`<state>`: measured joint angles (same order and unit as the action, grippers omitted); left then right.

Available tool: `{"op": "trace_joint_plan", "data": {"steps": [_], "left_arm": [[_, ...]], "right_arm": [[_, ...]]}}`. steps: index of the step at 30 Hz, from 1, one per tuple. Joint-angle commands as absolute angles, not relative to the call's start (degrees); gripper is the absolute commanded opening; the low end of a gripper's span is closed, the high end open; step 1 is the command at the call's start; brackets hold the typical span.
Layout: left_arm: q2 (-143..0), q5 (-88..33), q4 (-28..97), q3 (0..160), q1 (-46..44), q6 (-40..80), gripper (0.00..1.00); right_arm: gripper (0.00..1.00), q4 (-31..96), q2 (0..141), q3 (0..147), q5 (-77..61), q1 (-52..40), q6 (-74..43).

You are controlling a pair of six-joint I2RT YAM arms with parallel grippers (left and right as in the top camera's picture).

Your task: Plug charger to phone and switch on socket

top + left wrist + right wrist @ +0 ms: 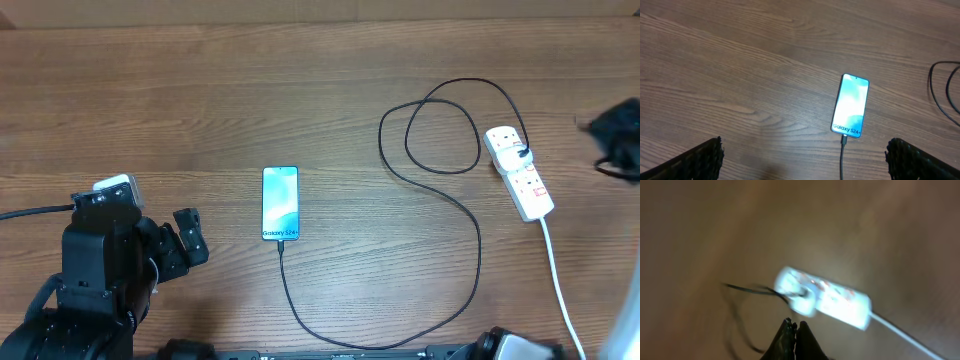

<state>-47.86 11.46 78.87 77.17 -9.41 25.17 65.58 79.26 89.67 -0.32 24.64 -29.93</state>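
Overhead | slim blue-screened smartphone (280, 203) flat on wooden worktop (200, 90), thin black charger cable (470, 240) in its near end, looping to white plastic power strip (520, 172) | left fingers (705, 157) spread wide, empty | right fingers (794, 340) pressed together, empty, above strip, blurred

Our left arm (95, 270) crouches folded at the lower left of the overhead view, and our left pincer (804, 152) points forward with its fingers (700, 160) spread wide, gripping nothing. Our right pincer (795, 332) shows blurred, aimed downward, its fingers pressed together, empty.
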Motion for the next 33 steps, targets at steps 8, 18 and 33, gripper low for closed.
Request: {"op": "trace_joint_plan", "data": {"steps": [8,18,33], "left_arm": [[-35.27,12.6,78.89,76.97,-1.48,25.76,1.0],[-16.6,12.58,79.77,76.97,-0.6,25.76,1.0],[-7.35,12.58,89.91,76.97,5.45,25.98,1.0]], "right_arm": [[0.05,33.5,49.45,90.19,-19.9,24.49,-35.86],[0.04,29.78,45.28,90.41,-30.33,24.45,-35.79],[0.06,40.56,32.21,90.35,-34.26,20.01,-35.57]]}}
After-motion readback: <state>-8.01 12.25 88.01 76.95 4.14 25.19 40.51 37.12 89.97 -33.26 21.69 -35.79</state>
